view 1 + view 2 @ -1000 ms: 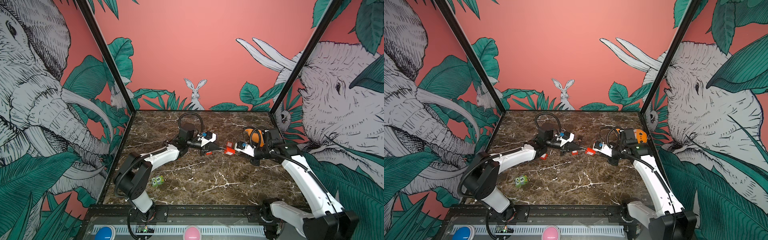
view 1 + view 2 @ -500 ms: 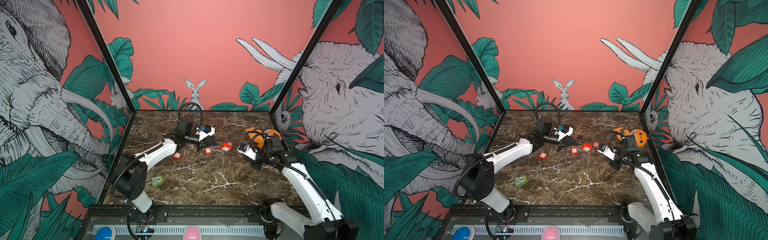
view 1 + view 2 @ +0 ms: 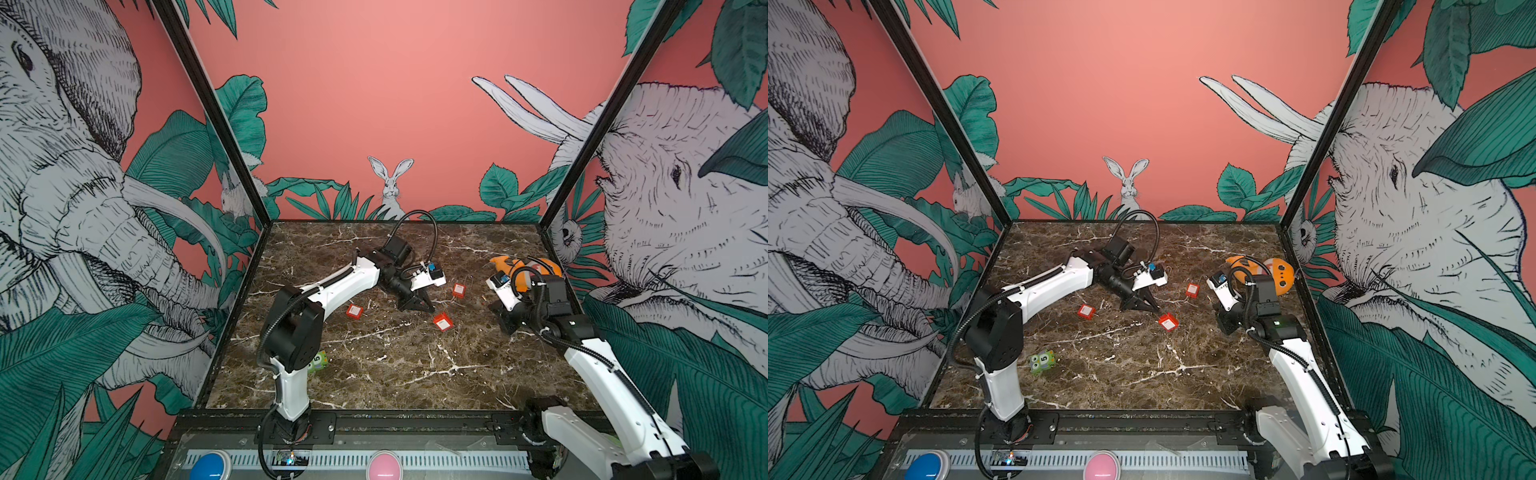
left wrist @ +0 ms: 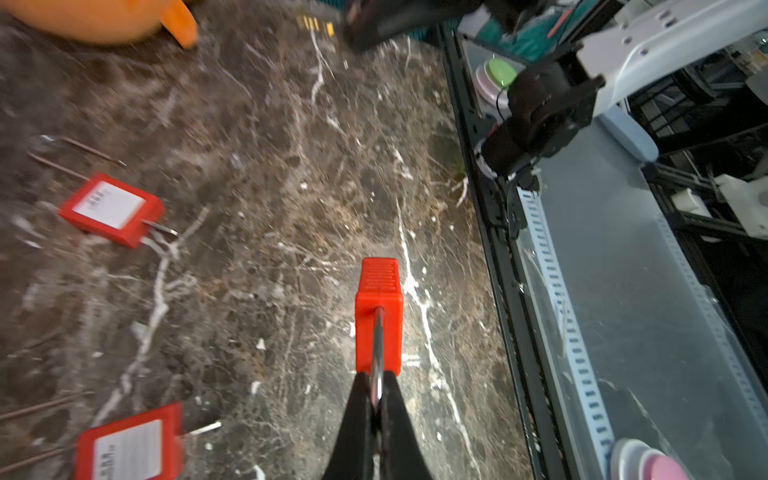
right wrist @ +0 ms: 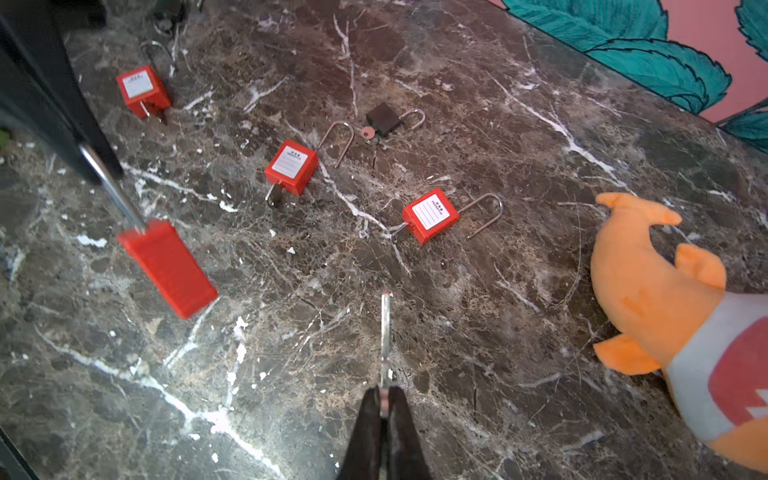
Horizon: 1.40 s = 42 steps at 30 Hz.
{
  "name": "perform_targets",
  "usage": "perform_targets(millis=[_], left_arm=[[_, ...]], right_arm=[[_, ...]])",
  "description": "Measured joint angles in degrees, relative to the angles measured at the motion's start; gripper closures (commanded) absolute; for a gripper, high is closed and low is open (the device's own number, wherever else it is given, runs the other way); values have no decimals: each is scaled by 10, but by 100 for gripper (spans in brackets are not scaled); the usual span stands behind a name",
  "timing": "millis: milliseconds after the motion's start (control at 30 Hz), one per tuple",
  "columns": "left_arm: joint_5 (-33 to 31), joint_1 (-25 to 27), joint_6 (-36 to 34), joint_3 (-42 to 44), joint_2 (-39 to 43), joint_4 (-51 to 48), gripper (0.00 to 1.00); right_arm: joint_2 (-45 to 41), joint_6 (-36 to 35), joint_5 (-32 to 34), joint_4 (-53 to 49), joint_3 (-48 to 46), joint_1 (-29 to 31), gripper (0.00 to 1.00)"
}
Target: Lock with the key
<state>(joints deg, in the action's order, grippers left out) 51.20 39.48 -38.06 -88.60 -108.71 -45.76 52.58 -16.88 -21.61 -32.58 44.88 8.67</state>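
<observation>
Red padlock (image 3: 1168, 322), orange plush (image 3: 1260, 272), marble table (image 3: 1142, 374)

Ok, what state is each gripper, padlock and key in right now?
left gripper: shut on a padlock's shackle.
held red padlock: gripped by its shackle.
right gripper: shut on the key.
key: held, in no lock.
plush-side red padlock: lying flat, key in, shackle looks open.
middle red padlock: same.
farthest red padlock: lying flat, key in, shackle unclear.
black padlock: lying flat, shackle unclear.
</observation>
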Motion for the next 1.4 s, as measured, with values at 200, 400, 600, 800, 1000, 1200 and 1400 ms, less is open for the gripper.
perform_targets(millis=[200, 400, 600, 800, 1000, 1200, 1400], left_arm=[[-37, 28, -57, -48, -54, -110, 100], [-64, 51, -90, -83, -96, -170, 100], [-97, 68, -116, -159, -159, -223, 100], [-120, 77, -123, -192, -201, -257, 100], [-138, 85, -110, -209, -207, -261, 95], [-176, 87, -86, -212, -209, -228, 88], [-202, 87, -59, -198, -210, -168, 84]], right_arm=[[-29, 100, -1, 4, -33, 0, 100], [-36, 165, -3, 2, -72, 0, 100], [-30, 189, -4, 2, -75, 0, 100], [8, 208, -16, 2, -75, 0, 100], [19, 229, -26, 2, -76, 0, 100], [16, 276, -30, 18, -107, 10, 100], [16, 328, -23, 45, -136, 41, 100]])
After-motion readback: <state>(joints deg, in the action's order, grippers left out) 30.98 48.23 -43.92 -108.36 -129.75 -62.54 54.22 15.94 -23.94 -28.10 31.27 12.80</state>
